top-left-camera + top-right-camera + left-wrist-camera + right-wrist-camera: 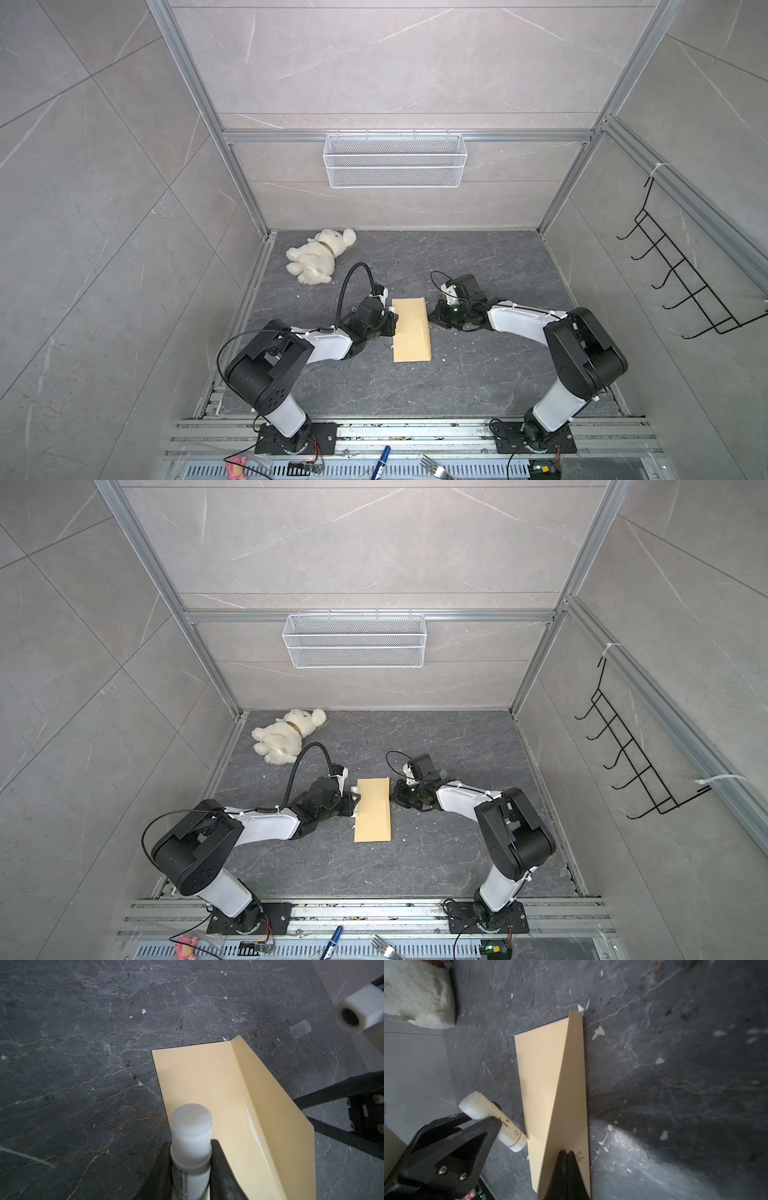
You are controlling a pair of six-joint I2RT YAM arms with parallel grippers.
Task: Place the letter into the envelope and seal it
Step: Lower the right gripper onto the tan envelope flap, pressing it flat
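- L hand [190, 1155]: clamped narrow round a white glue stick [190, 1138], cap off, bare glue end poking past the tips.
- Stick held roughly along envelope's [410, 332] L long edge, glue end toward far side; contact w/ paper not tellable.
- R hand [566, 1154]: tips shut on nothing, against outer face of flap [571, 1088], propping it tilted up off envelope body along R long edge.
- Envelope flat on desk [478, 374], approx mid-desk, between both hands, long axis running away from arm bases; near and far short edges free, nothing touching them.
- Of letter [580, 1156]: nothing seen; speck of dark scrollwork is on flap's outer face, right beside R tips near envelope's R long edge.
- Small clear cap [300, 1029] lying on desk near envelope's far end, flap side, apart from paper.
- Room: bare dark desk on near side of envelope back to arm bases, and on far side up to back wall; white scraps scattered about.
- Sides tighter: L and R forearms reach in low from either side, hands right at the long edges.
- Far L corner: teddy bear [320, 259], well apart from both hands and from envelope.
- Wire basket [395, 160] hung on back wall, above desk level, well clear of arms.
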